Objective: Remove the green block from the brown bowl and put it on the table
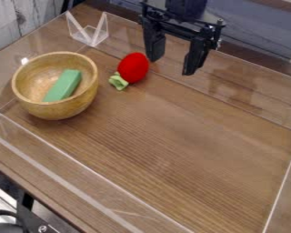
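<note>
The green block [63,86] lies flat inside the brown bowl [26,108], leaning along its pale inner floor. The bowl sits at the left side of the table [185,155]. My gripper [174,55] hangs at the back of the table, to the right of the bowl and well apart from it. It points down with its two black fingers [195,57] spread open and nothing between them.
A red strawberry-like toy [132,68] with a small green stem lies between the bowl and the gripper. Clear plastic walls [87,29] edge the tabletop at the back, left and front. Open wood stretches across the middle and right.
</note>
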Controlling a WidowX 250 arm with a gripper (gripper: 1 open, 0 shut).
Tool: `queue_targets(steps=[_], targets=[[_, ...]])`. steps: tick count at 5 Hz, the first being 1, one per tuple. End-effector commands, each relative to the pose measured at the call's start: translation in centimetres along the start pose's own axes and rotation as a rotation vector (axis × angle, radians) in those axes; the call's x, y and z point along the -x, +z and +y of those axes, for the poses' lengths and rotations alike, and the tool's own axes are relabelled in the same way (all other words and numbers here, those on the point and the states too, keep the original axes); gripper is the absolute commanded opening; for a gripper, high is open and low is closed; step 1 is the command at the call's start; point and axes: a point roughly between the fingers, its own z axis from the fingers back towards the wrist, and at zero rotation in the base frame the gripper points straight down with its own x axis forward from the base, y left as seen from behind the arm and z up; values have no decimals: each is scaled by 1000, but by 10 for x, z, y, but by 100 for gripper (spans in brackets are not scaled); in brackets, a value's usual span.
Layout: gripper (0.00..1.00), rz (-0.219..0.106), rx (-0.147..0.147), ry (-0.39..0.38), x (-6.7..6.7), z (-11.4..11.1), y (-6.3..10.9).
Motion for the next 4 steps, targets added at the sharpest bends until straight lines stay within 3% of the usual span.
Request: queue_targets(steps=[1, 2, 4], targets=[[100, 15, 2, -13, 6, 6, -6], [100, 12, 7, -30, 18, 22, -6], [100, -41, -4, -69, 47, 93, -4]])
